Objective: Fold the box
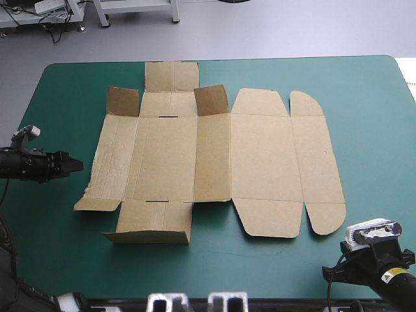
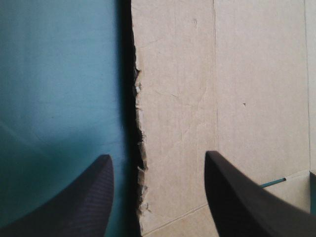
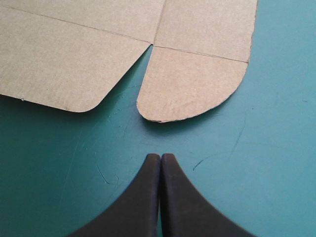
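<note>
The brown box [image 1: 214, 156] lies as a cut sheet, almost flat, in the middle of the teal-green table. Two small far flaps [image 1: 211, 99] stand tilted up, and the near flap [image 1: 153, 224] is slightly raised. My left gripper [image 1: 77, 166] hovers just off the sheet's left edge. In the left wrist view it [image 2: 157, 155] is open and straddles the box's torn left edge [image 2: 140, 123]. My right gripper [image 3: 160, 157] is shut with nothing in it. It rests over bare cover a short way from a rounded corner flap [image 3: 190, 84]. The right arm [image 1: 377, 260] sits at the near right corner.
Bare teal-green cover [image 1: 364, 97] surrounds the sheet on all sides, widest at the right and along the near edge. The table's far edge [image 1: 260, 58] runs just behind the box's far flap.
</note>
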Robot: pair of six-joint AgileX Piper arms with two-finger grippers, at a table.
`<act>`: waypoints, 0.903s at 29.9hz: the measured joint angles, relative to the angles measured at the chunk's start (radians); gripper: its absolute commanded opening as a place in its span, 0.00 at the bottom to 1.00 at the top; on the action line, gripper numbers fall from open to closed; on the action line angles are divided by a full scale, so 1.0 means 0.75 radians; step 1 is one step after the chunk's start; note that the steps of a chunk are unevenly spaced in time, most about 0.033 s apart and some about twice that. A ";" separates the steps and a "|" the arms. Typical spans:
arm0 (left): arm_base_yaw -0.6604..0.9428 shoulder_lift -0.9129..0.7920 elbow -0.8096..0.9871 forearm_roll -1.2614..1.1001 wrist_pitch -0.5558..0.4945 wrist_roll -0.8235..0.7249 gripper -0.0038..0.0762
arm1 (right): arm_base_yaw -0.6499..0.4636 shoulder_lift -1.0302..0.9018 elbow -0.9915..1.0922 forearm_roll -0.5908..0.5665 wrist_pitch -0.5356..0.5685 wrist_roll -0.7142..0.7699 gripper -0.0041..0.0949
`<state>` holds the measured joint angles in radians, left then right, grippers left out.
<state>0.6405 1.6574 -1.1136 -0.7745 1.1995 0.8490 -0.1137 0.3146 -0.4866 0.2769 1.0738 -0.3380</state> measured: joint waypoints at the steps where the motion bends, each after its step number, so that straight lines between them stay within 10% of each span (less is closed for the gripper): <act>1: 0.000 0.011 0.000 -0.003 0.001 -0.005 0.59 | 0.000 0.000 0.000 0.000 0.000 0.000 0.02; 27: -0.216 0.247 -0.036 0.040 0.020 -0.112 0.52 | 0.000 0.000 0.000 -0.001 0.000 0.000 0.02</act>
<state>0.4785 1.8427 -1.1403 -0.7446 1.2144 0.7653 -0.1137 0.3146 -0.4866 0.2760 1.0738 -0.3380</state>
